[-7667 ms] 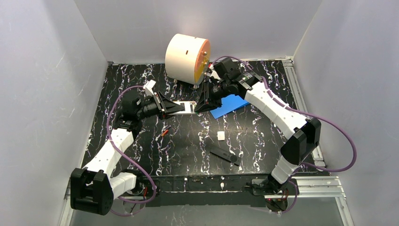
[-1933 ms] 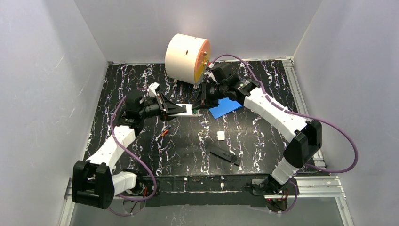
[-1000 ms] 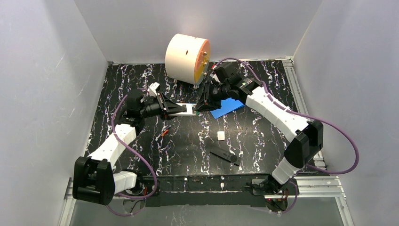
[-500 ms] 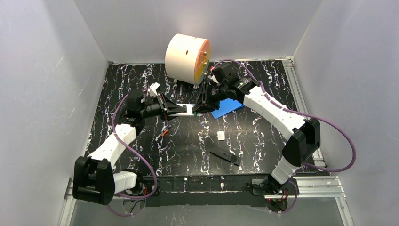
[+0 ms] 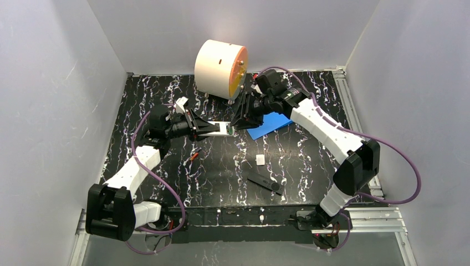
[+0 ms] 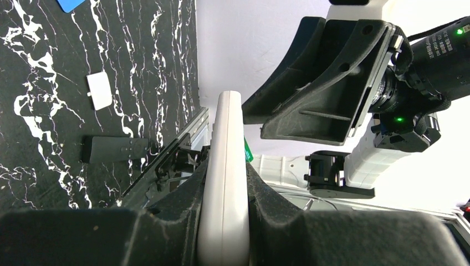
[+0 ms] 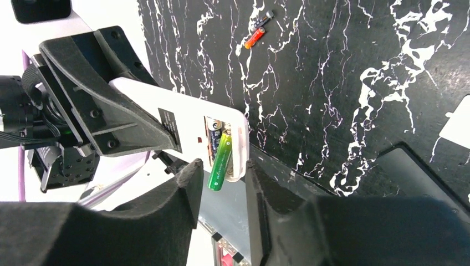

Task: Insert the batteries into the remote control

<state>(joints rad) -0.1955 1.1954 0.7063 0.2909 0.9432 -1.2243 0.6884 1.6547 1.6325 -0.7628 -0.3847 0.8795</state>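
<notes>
My left gripper is shut on the white remote control, holding it edge-up above the table. Its open battery bay faces my right wrist camera. A bright green battery sits slanted in the bay, its lower end sticking out past the remote's long edge; another cell lies beside it. My right gripper is open, its fingers on either side of that end without gripping the battery. Two loose batteries, one orange-red and one dark, lie on the table.
A black remote-like piece and a small white cover lie on the black marbled table. A blue sheet sits under the right arm. A cream and orange drum stands at the back.
My right gripper's fingers have spread apart and let go of the green battery, which stays in the remote's bay. The right wrist has drawn back slightly. The left arm holds still.
</notes>
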